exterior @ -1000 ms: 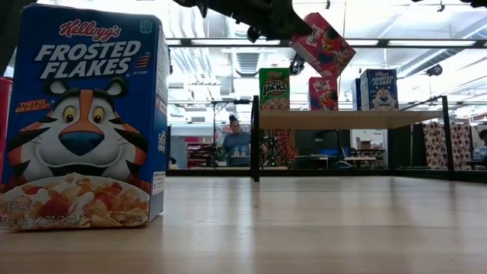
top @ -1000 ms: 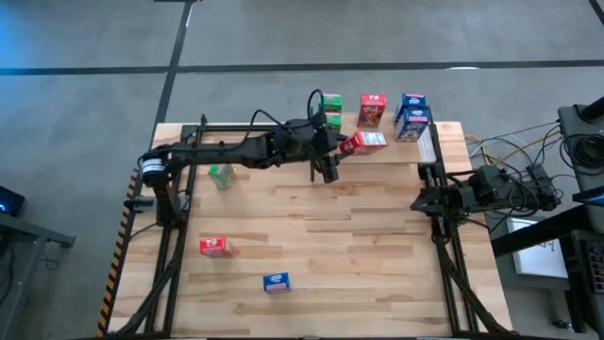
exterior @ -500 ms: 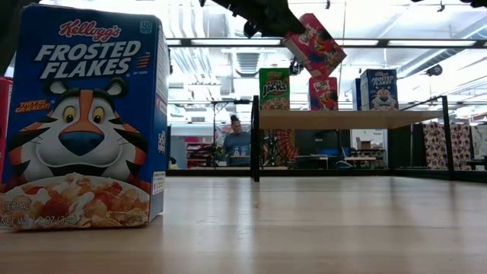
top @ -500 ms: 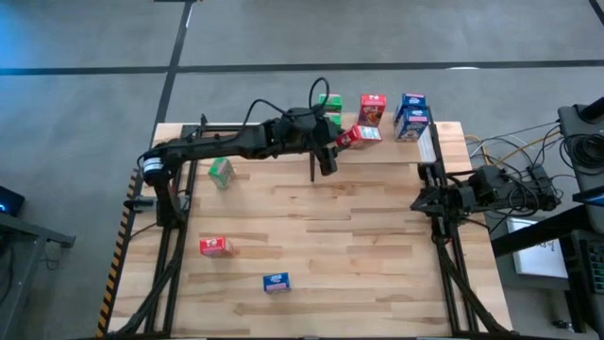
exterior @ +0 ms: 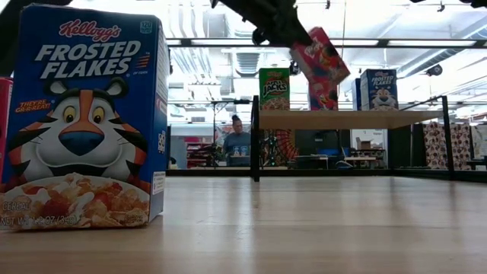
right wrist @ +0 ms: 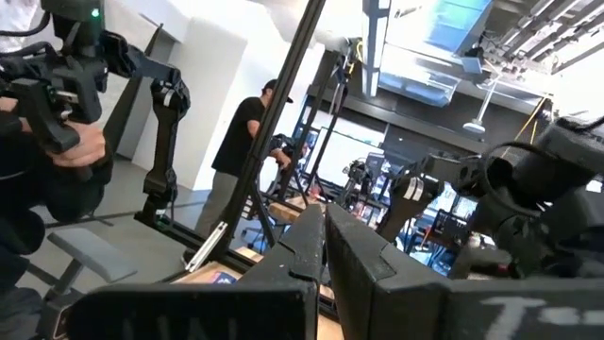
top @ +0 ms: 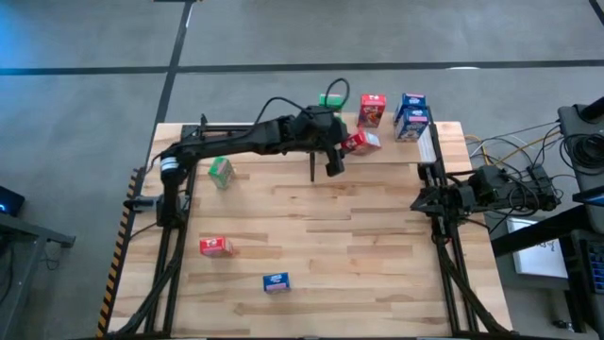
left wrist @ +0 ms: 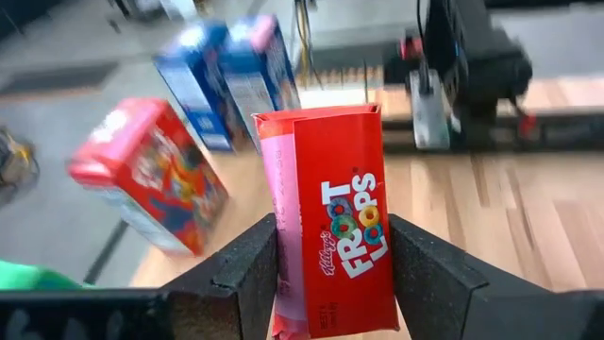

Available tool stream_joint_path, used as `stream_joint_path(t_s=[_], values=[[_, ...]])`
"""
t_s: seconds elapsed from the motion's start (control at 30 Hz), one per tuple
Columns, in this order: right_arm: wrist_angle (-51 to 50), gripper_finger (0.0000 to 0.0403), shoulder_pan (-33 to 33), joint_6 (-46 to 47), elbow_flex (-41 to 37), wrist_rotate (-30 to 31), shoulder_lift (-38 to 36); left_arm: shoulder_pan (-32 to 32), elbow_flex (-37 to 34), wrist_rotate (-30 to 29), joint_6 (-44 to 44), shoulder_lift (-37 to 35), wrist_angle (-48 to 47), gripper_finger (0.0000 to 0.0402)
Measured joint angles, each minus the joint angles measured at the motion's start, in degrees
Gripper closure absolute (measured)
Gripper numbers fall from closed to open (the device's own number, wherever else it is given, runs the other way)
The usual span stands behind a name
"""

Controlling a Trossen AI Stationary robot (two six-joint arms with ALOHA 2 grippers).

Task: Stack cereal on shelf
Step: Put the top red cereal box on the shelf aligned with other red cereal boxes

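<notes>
Green cereal box (top: 332,99) half hidden behind left arm (top: 247,140)

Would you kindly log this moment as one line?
left tool: shut on red cereal box | above shelf | right tool: shut, idle at table's right

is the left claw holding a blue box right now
No, the left claw is clamped on a red Froot Loops box; the blue boxes stand apart behind it.
</notes>
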Motion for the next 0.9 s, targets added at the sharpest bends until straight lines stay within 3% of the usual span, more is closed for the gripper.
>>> stream_joint_path(t_s=[0.33,0.9], values=[[-0.3,0.0394,0.0,0.3,0.0,0.0,0.0,0.0,12.3,0.0,0.4,7.7,-11.4,0.0237],[-0.4,0.0394,0.0,-0.1,0.0,0.0,0.0,1.1,12.7,-0.1,-0.3,8.9,-9.5,0.0237]])
